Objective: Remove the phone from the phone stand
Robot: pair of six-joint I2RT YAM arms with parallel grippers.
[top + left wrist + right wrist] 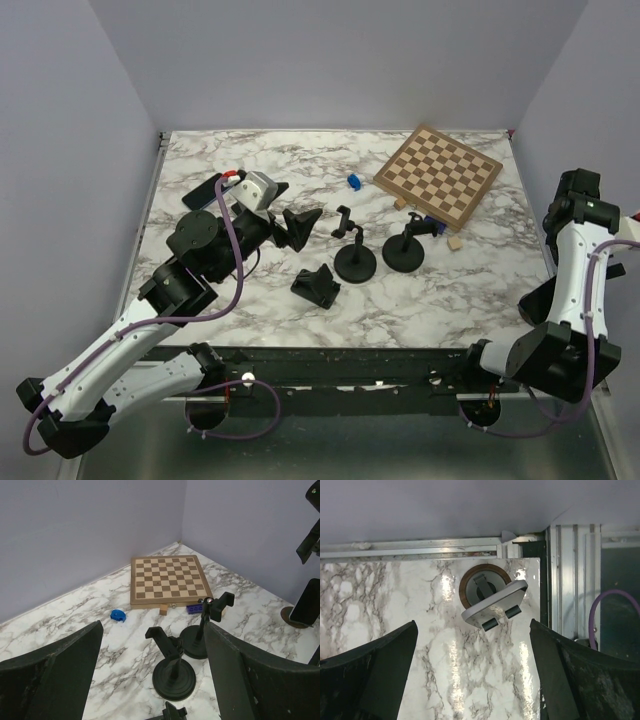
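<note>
A dark flat phone [203, 190] lies on the marble at the far left, behind my left wrist. The silver phone stand [495, 602] on a round brown base sits in the table's near right corner, with a dark phone on its plate. In the left wrist view the phone on the stand [305, 602] shows as a dark slab at the right edge. My left gripper [300, 222] [154, 630] hovers open over the table's middle with nothing between its fingers. My right gripper [578, 188] [473, 625] hangs open above the silver stand and touches nothing.
Two black clamp stands [355, 260] [403, 250] rise ahead of my left gripper, and a folded black one [317, 285] lies nearer. A chessboard [438, 175] sits at the back right. A blue piece [118, 615], a purple block [195, 609] and a wooden block [454, 242] lie close to it.
</note>
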